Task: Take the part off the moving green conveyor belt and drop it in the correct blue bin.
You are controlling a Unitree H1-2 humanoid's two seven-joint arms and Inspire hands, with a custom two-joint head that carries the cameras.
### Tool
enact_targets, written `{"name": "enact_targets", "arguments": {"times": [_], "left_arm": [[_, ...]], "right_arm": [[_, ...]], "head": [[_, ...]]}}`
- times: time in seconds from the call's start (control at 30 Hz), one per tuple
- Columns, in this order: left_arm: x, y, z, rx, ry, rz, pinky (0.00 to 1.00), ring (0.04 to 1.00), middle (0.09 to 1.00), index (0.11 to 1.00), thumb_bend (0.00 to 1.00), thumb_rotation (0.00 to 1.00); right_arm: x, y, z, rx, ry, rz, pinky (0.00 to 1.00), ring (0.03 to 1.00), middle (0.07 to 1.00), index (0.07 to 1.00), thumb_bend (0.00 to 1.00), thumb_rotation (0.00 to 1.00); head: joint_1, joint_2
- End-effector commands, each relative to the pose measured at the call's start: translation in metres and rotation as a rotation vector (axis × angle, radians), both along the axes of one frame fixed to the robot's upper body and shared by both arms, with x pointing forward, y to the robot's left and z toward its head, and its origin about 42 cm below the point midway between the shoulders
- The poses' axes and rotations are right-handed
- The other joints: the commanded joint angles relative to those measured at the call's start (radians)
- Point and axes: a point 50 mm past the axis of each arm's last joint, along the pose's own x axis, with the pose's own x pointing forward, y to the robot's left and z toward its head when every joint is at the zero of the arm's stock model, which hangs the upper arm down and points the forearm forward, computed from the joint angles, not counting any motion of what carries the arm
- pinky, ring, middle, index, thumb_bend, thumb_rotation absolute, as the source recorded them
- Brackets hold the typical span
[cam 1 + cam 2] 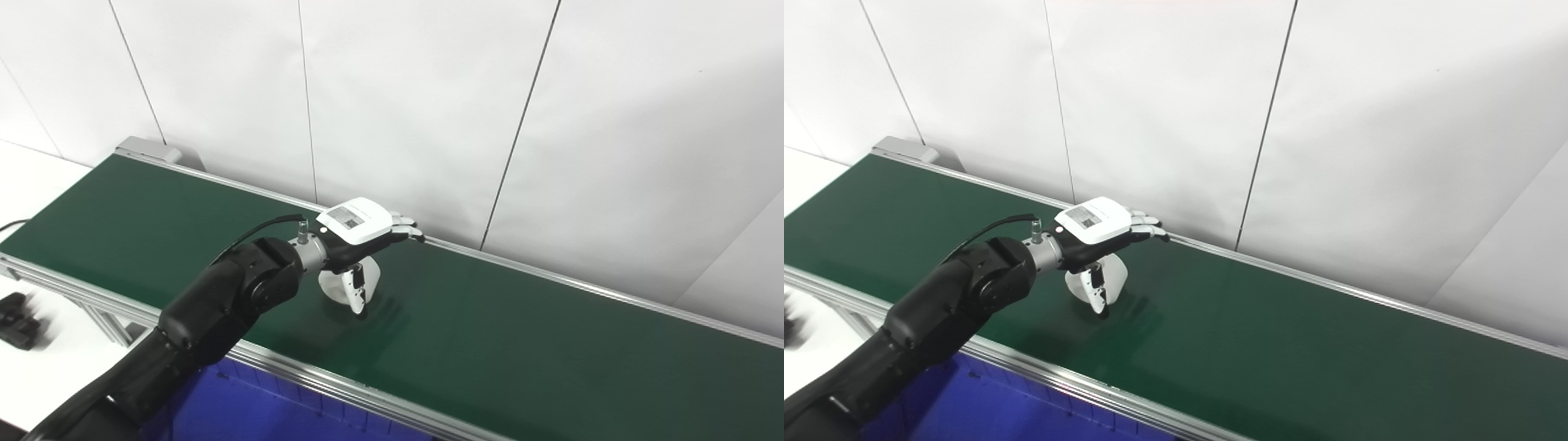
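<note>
My left hand (pixel 361 229) hovers palm-down over the green conveyor belt (pixel 490 331), its fingers (pixel 407 228) stretched toward the far rail and its thumb hanging down. Directly beneath the palm sits a white rounded part (pixel 340 285), resting on the belt; the same part (pixel 1115 275) shows beside the thumb in the right eye view. The thumb lies against the part's front side, while the fingers stay spread above it, so the hand is open. The right hand is out of sight.
A blue bin (pixel 257 404) lies below the belt's near aluminium rail (pixel 343 376). A dark object (pixel 18 318) rests on the white table at the left. A white panelled wall stands just behind the far rail (pixel 551 275).
</note>
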Motion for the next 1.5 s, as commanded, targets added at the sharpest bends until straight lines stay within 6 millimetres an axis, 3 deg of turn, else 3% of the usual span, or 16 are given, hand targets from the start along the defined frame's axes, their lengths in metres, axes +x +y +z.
{"name": "enact_targets", "arguments": {"times": [0.0, 0.23, 0.7, 0.77, 0.9, 1.0, 1.13, 1.3, 1.43, 1.47], "left_arm": [[0.008, 0.007, 0.019, 0.035, -0.039, 0.034, 0.89, 0.955, 0.974, 0.918, 1.0, 0.18], [0.006, 0.008, 0.005, 0.07, -0.028, 0.087, 0.87, 0.945, 0.967, 0.918, 1.0, 0.19], [0.004, -0.019, -0.053, -0.036, -0.108, 0.153, 0.83, 0.877, 0.893, 0.883, 1.0, 0.18], [0.003, -0.026, -0.061, -0.108, -0.1, 0.174, 0.8, 0.835, 0.847, 0.845, 1.0, 0.14], [0.0, -0.044, -0.075, -0.229, -0.02, 0.227, 0.56, 0.708, 0.792, 0.797, 0.95, 0.11], [-0.002, -0.057, -0.08, -0.262, 0.025, 0.216, 0.53, 0.682, 0.786, 0.79, 0.94, 0.11], [-0.002, -0.071, -0.084, -0.287, 0.077, 0.183, 0.59, 0.714, 0.772, 0.773, 0.94, 0.12], [0.003, -0.081, -0.08, -0.278, 0.07, 0.156, 0.56, 0.669, 0.721, 0.746, 0.91, 0.08], [0.01, -0.082, -0.078, -0.254, 0.018, 0.122, 0.5, 0.582, 0.634, 0.662, 0.89, 0.02], [0.011, -0.082, -0.078, -0.244, 0.01, 0.112, 0.41, 0.48, 0.508, 0.575, 0.64, 0.01]], "right_arm": [[0.008, 0.009, 0.01, 0.041, -0.072, 0.021, 0.96, 0.943, 0.971, 0.983, 0.89, 0.98], [0.006, 0.008, 0.01, 0.04, -0.072, 0.021, 0.95, 0.94, 0.965, 0.979, 0.9, 0.98], [0.003, 0.01, 0.014, 0.04, -0.081, 0.026, 0.94, 0.933, 0.96, 0.976, 0.9, 0.98], [0.003, 0.011, 0.015, 0.042, -0.082, 0.028, 0.93, 0.934, 0.961, 0.977, 0.9, 0.98], [0.003, 0.012, 0.016, 0.049, -0.084, 0.029, 0.93, 0.931, 0.965, 0.978, 0.89, 0.98], [0.002, 0.013, 0.016, 0.053, -0.084, 0.027, 0.93, 0.929, 0.965, 0.977, 0.89, 0.98], [0.003, 0.015, 0.017, 0.056, -0.086, 0.027, 0.92, 0.924, 0.962, 0.973, 0.89, 0.98], [0.002, 0.017, 0.017, 0.065, -0.082, 0.028, 0.93, 0.928, 0.964, 0.977, 0.9, 0.97], [0.001, 0.017, 0.017, 0.065, -0.085, 0.03, 0.93, 0.928, 0.968, 0.98, 0.9, 0.97], [0.002, 0.018, 0.018, 0.064, -0.087, 0.031, 0.92, 0.924, 0.966, 0.979, 0.89, 0.98]], "head": [[-0.001, 0.0], [-0.002, 0.004], [-0.018, 0.015], [-0.021, 0.016], [-0.026, 0.021], [-0.029, 0.024], [-0.034, 0.024], [-0.034, 0.025], [-0.035, 0.026], [-0.035, 0.026]]}}
